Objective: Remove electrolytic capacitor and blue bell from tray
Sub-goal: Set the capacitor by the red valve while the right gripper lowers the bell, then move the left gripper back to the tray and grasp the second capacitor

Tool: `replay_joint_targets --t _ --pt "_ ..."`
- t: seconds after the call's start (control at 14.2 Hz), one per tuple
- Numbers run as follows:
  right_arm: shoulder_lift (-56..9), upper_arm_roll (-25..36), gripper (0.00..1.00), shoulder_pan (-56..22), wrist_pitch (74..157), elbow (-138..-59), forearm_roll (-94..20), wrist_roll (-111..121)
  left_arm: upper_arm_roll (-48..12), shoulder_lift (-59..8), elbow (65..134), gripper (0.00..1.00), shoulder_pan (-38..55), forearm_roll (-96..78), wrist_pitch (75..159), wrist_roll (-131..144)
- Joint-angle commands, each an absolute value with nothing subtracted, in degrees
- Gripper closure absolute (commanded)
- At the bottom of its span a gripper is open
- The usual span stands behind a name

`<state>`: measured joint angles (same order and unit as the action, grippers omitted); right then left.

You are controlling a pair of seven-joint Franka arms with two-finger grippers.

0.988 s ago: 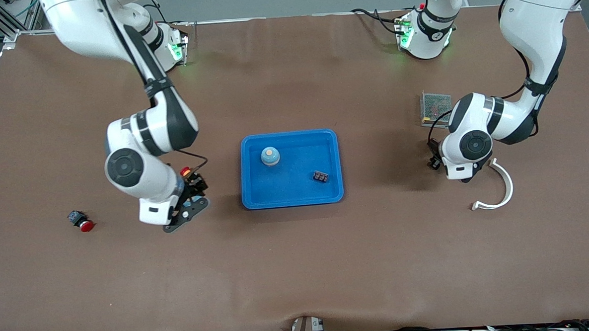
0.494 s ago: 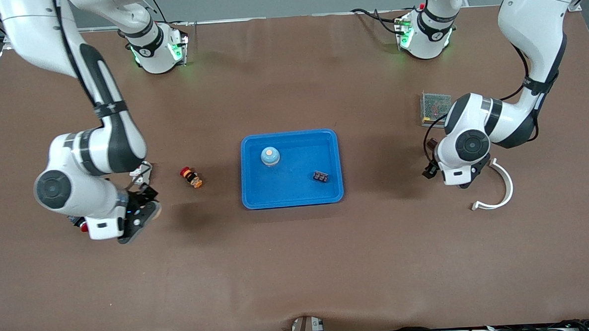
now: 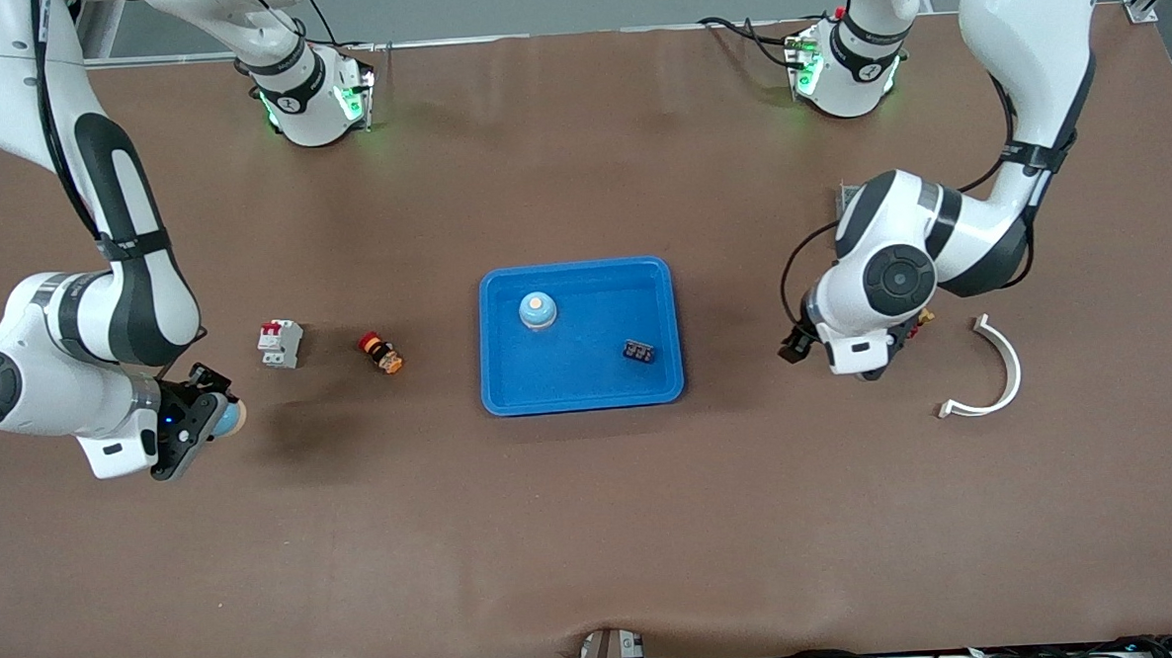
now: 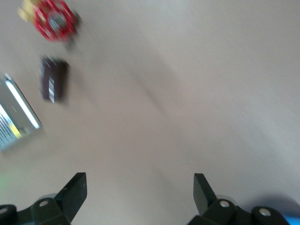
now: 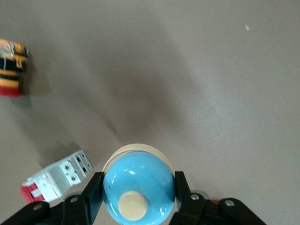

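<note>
Right gripper [image 3: 204, 423] pinches a blue bell [image 5: 137, 185] well above the table at the right arm's end. I'd lower it flat before letting go. Left gripper [image 4: 140, 187], spread wide, moves toward the mid-frame tray [image 3: 510, 397], which holds another bell [image 3: 538, 311].

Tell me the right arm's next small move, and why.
Probably lower the right gripper and release: it is shut on a blue bell over bare table, well clear of the tray. The left gripper moves open toward the tray.
</note>
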<state>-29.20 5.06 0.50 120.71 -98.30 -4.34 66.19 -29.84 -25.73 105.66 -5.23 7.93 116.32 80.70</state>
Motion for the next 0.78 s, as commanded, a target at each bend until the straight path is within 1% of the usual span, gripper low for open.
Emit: replay_joint_targets --t 0.0,0.28,0.42,0.49,0.56,0.71 --pt "-27.60 3.87 0.60 2.72 123.65 -102.12 -4.66 69.60 -29.71 -29.17 99.33 0.00 -2.12 5.28 114.70 84.88" --pt "-27.95 3.87 0.60 5.27 126.64 -104.76 -4.75 73.46 -29.71 -34.70 91.60 0.00 3.59 5.45 114.78 94.12" --pt "-27.95 3.87 0.60 5.89 128.49 -106.43 -5.01 74.35 -29.36 -37.17 90.27 0.00 6.40 5.80 115.48 97.10" --pt "-27.95 3.87 0.60 5.98 129.45 -107.39 -5.01 74.44 -29.18 -38.22 88.78 0.02 7.37 5.89 115.66 97.73" --pt "-27.95 3.87 0.60 6.06 130.51 -108.45 -5.01 74.44 -29.18 -39.36 87.73 0.06 7.99 5.89 115.84 98.34" --pt "-27.95 3.78 0.60 6.50 131.92 -110.12 -5.10 74.53 -29.18 -40.60 86.66 0.08 9.49 5.98 118.63 101.93"
